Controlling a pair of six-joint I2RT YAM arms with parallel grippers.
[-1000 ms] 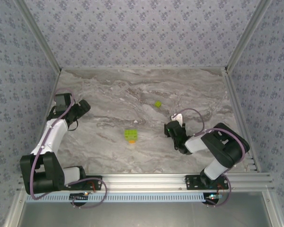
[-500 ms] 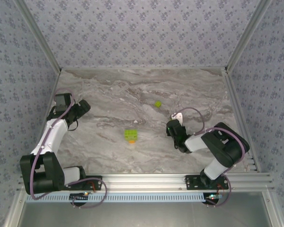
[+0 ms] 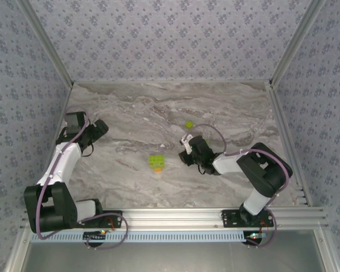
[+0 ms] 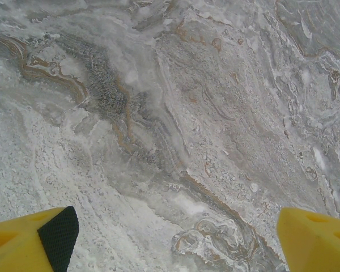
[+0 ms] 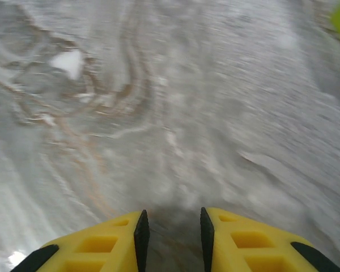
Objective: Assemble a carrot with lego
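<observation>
While both of my arms reach out over it, the wide grey marble-patterned table (image 3: 130, 107) is the biggest thing here, closed in on three sides by blue-grey floral wallpaper walls (image 3: 170, 39).

My white and black left arm (image 3: 62, 164) lies along the table's left side. Its yellow-fingered left gripper (image 4: 175, 241) is spread wide, with only bare table between the fingertips and nothing held.

My right arm (image 3: 260, 170) stretches from the right toward the middle. Its right gripper (image 5: 173, 232) is only partly closed: the two yellow fingers stand a little apart with a small gap, and nothing is pinched in it. The wrist view is blurred.

Near the table's centre, just left of the right gripper (image 3: 185, 153) but apart from it, sits the small partly built carrot (image 3: 156, 162): a clump of lime-green lego bricks with one orange brick on its near edge. One loose lime-green lego brick (image 3: 189, 124) lies farther back, near that gripper.

No tray or bin holds the pieces; they rest straight on the table.

I judge the main risk to be a shove. With partly closed fingers so near such tiny pieces on a smooth top, a sideways sweep could slide the loose brick away or knock the carrot apart. A late or off-centre pinch could also make a brick pop free.
</observation>
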